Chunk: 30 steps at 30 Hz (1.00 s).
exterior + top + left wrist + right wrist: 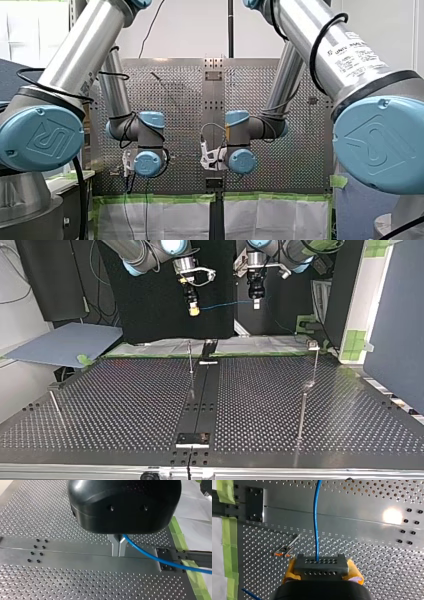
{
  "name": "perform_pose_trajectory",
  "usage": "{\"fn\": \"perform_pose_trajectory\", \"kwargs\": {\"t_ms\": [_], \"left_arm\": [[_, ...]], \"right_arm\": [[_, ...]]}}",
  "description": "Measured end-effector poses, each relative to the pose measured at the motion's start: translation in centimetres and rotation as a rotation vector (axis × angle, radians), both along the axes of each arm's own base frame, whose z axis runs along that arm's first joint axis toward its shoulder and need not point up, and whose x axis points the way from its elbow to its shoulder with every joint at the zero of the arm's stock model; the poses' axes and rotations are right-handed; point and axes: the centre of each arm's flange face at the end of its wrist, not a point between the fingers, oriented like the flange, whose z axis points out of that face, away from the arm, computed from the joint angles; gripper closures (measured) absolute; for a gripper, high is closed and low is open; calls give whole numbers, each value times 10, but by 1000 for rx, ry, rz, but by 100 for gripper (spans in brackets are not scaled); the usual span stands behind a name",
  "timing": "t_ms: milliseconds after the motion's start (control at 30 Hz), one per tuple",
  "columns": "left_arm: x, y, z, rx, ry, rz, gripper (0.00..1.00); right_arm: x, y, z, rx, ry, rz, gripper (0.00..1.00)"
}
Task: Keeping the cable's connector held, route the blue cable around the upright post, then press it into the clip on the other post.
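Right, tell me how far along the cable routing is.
Done: my right gripper is shut on the connector and my left gripper pinches the blue cable. In hand: the cable spans between them, high above the table. Left: it touches no post yet, so routing and clipping both remain.

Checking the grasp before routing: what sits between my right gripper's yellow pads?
A dark grey block connector with two rows of small holes sits between my right gripper's yellow pads; the thin blue cable leaves its front face. The black gripper body covers its rear part.
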Motion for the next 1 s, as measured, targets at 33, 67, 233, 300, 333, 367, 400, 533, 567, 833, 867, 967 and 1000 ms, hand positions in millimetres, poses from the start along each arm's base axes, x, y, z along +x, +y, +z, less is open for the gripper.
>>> {"fn": "perform_pose_trajectory", "kwargs": {"t_ms": [33,67,233,300,333,367,400,533,567,833,867,967,1000], "left_arm": [[0,0,0,0,0,0,100],[0,0,0,0,0,0,100],[-2,-2,3,4,6,-12,100],[-3,-1,3,11,17,-14,100],[-4,-1,3,14,22,-14,100],[-5,-1,2,18,29,-15,100],[-5,0,2,21,33,-15,100],[-6,0,1,26,41,-15,100],[-6,0,1,26,42,-15,100],[-6,0,1,27,42,-15,100],[-6,0,1,27,42,-15,100],[-6,0,1,27,42,-15,100],[-6,0,1,26,42,-17,100]], "right_arm": [[0,0,0,0,0,0,100],[0,0,0,0,0,0,100],[0,0,0,0,0,0,100],[0,0,0,0,0,0,100],[0,0,0,0,0,0,100],[0,0,0,0,0,0,100],[0,0,0,0,0,0,100],[0,0,0,0,0,0,100],[0,0,0,0,0,0,100],[0,0,0,0,0,0,100],[0,0,0,0,0,0,100],[0,0,0,0,0,0,100],[1,0,1,-2,1,0,100]]}}
